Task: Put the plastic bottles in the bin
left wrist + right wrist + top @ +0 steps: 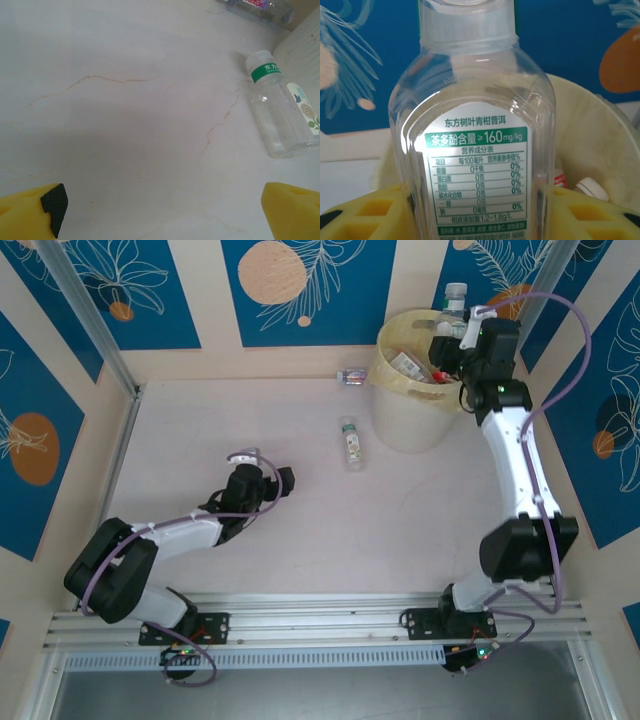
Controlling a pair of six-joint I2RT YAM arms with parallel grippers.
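Note:
My right gripper [456, 328] is shut on a clear plastic bottle [455, 300] with a white cap, held upright over the far rim of the pale yellow bin [410, 415]. In the right wrist view the bottle [470, 115] stands between the yellow fingers [365, 215], its green-and-white label facing me, with the bin [592, 120] behind it. Several bottles [408, 365] lie inside the bin. A green-labelled bottle [351, 443] lies on the table left of the bin. My left gripper [286, 480] is open, low over the table, apart from that bottle [282, 112].
Another bottle [352, 377] lies by the back wall left of the bin; its body [260, 7] is at the top edge of the left wrist view. The bin's wall [302, 42] stands right of the green-labelled bottle. Blue patterned walls close in the pale table [250, 420].

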